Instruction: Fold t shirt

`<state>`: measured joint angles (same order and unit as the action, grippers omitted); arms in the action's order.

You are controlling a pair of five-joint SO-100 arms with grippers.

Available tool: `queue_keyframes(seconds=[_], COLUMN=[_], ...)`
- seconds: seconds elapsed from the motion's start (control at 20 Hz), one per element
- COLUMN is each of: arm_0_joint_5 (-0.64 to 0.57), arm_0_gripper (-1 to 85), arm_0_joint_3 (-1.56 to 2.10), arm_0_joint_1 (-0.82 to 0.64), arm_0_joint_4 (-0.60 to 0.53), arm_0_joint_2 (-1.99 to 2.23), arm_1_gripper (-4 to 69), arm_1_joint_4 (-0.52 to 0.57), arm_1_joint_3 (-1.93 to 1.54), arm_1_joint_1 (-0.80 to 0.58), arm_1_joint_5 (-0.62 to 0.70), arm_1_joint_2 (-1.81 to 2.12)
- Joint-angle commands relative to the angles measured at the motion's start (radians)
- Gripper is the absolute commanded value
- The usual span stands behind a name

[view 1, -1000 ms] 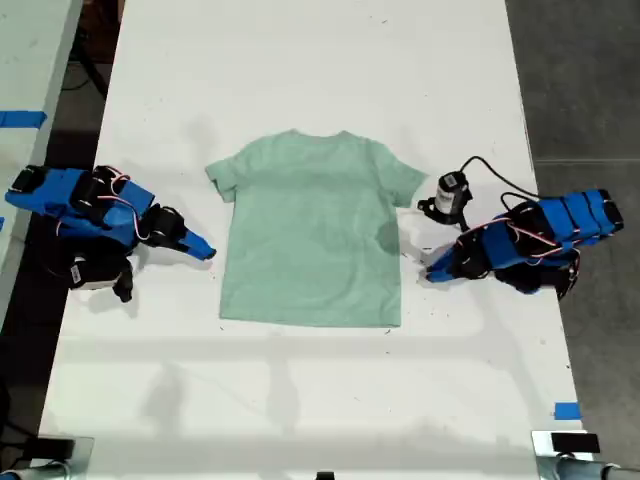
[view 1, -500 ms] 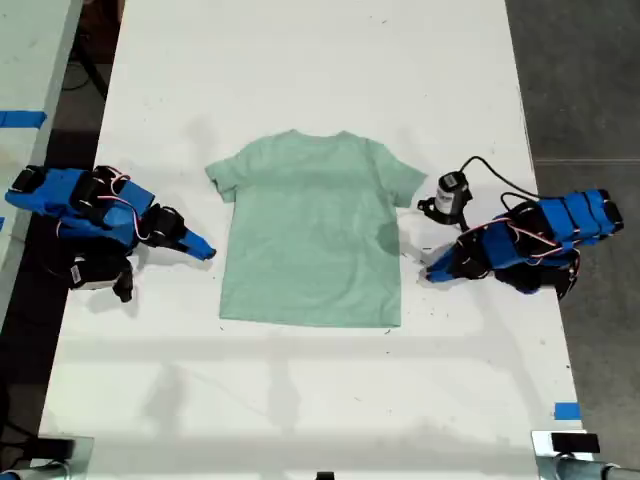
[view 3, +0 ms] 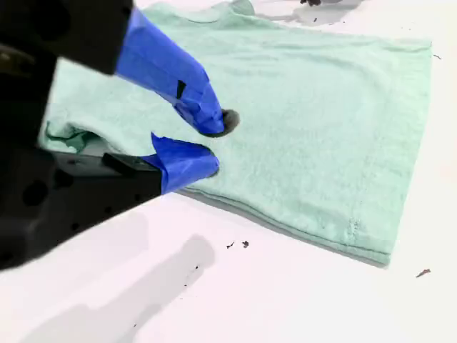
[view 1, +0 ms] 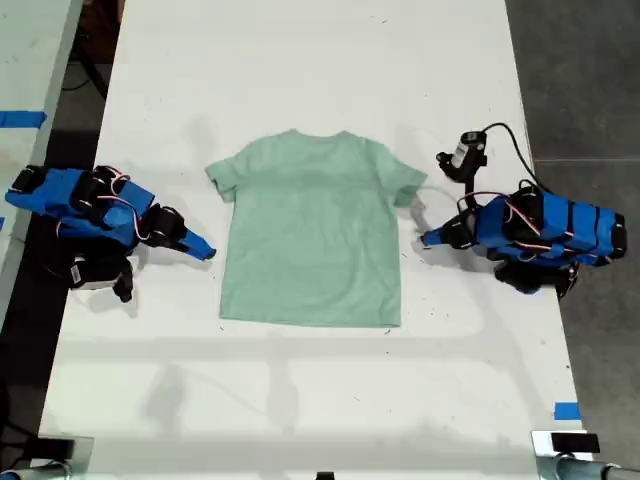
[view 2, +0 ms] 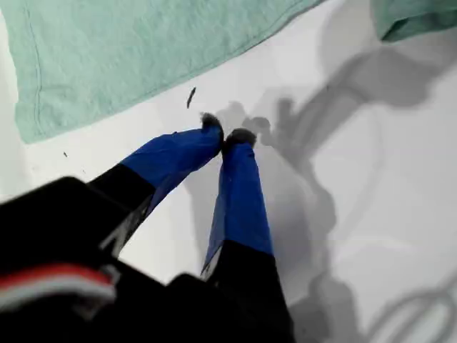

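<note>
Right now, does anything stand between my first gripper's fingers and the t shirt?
Nothing visible does. Only bare table and a tiny dark speck lie between my first gripper and the t shirt.

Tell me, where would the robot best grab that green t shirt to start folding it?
Probably by the sleeve on the exterior view's right. The t shirt lies flat and spread on the table, so only its edges offer a lip to pinch. My first gripper is beside that edge and could come in low from that side, sliding one finger under the cloth.
</note>
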<state>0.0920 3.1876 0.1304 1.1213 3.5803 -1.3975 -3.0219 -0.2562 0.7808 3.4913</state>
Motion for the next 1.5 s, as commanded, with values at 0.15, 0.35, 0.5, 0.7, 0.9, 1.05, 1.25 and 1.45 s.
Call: queue_keyframes(seconds=[0.15,0.35,0.5,0.7,0.9,1.05,1.25,1.45], arm_0_joint_5=[-0.003,-0.003,0.018,0.029,0.02,0.028,0.049,0.041], arm_0_gripper=[5.3,3.0,19.2,19.2,-0.1,2.7,6.2,9.6], arm_0_joint_3=[0.012,0.011,0.011,0.011,0.008,0.009,0.005,0.012], arm_0_joint_1=[-0.044,-0.213,-0.227,-0.295,-0.296,-0.267,-0.334,-0.333], arm_0_joint_4=[-0.017,-0.017,-0.015,-0.014,-0.012,-0.012,-0.014,-0.015], arm_0_joint_2=[0.005,0.005,0.005,0.005,0.005,0.005,0.005,0.005], arm_1_gripper=[4.9,2.0,1.7,-1.9,-1.7,-1.2,36.1,28.3], arm_1_joint_4=[0.054,0.063,0.104,0.086,0.126,0.118,-0.103,-0.043], arm_1_joint_3=[-0.064,-0.084,-0.083,-0.092,-0.058,0.067,0.586,0.767], arm_1_joint_1=[0.061,0.158,0.156,0.313,0.327,0.249,-0.087,-0.502], arm_1_joint_5=[-1.003,-1.091,-1.14,-1.247,-1.028,-0.844,-0.548,-0.272], arm_1_joint_2=[0.011,0.008,0.008,0.008,0.011,-0.002,-0.594,-1.012])
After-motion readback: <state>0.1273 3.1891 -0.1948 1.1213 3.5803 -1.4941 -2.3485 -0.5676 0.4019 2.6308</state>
